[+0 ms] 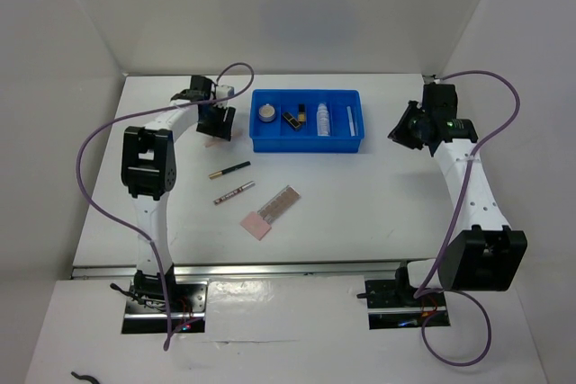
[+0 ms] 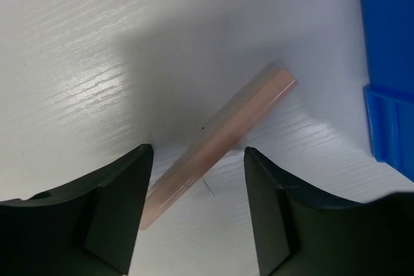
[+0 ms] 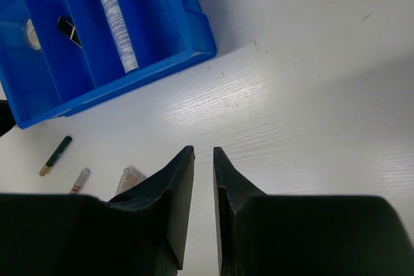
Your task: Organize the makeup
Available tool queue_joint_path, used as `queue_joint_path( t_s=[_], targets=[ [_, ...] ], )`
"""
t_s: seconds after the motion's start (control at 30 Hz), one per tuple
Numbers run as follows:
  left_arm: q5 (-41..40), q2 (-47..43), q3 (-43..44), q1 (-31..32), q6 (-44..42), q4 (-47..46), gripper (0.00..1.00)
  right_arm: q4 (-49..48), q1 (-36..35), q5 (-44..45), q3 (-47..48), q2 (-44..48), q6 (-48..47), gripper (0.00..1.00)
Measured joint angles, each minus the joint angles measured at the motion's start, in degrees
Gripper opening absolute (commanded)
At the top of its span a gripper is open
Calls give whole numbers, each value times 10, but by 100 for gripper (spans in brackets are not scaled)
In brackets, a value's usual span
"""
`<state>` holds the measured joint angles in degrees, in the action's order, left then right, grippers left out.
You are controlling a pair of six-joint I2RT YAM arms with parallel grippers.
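Note:
A slim pink pencil (image 2: 220,140) lies slantwise on the white table, its lower end between the fingers of my open left gripper (image 2: 197,153). In the top view that gripper (image 1: 219,125) is just left of the blue tray (image 1: 306,141), and the pink pencil (image 1: 210,141) shows below it. A black-gold pencil (image 1: 229,169), a silver and dark red pencil (image 1: 234,192) and a flat pink palette (image 1: 270,213) lie on the table. The tray holds a round compact (image 1: 266,114), black-gold lipsticks (image 1: 291,120) and a clear tube (image 1: 322,120). My right gripper (image 3: 204,152) is shut and empty, right of the tray.
The blue tray (image 3: 194,43) has compartments; a slim clear item (image 1: 350,120) lies in the right one. White walls close in the table on three sides. The left arm's purple cable (image 1: 99,141) loops over the left side of the table.

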<state>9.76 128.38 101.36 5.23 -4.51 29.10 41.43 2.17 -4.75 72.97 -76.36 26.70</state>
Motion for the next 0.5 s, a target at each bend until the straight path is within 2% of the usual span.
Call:
queue_joint_path(
  t_s=[0.2, 0.3, 0.33, 0.37, 0.47, 0.5],
  targets=[
    [7, 1, 1, -1, 3, 0, 56, 2, 0, 1, 2, -1, 0, 26],
    [12, 1, -3, -1, 5, -5, 35, 2, 0, 1, 2, -1, 0, 26],
    [14, 1, -4, -1, 3, -6, 22, 2, -1, 1, 2, -1, 0, 26],
    [17, 1, -5, -2, 4, -6, 16, 2, -1, 1, 2, -1, 0, 26],
    [32, 1, -5, -5, 7, -3, 0, 3, -3, 0, 2, -1, 0, 27],
    [36, 1, -4, -6, 7, 0, 0, 2, -4, 0, 2, -1, 0, 27]
  ],
)
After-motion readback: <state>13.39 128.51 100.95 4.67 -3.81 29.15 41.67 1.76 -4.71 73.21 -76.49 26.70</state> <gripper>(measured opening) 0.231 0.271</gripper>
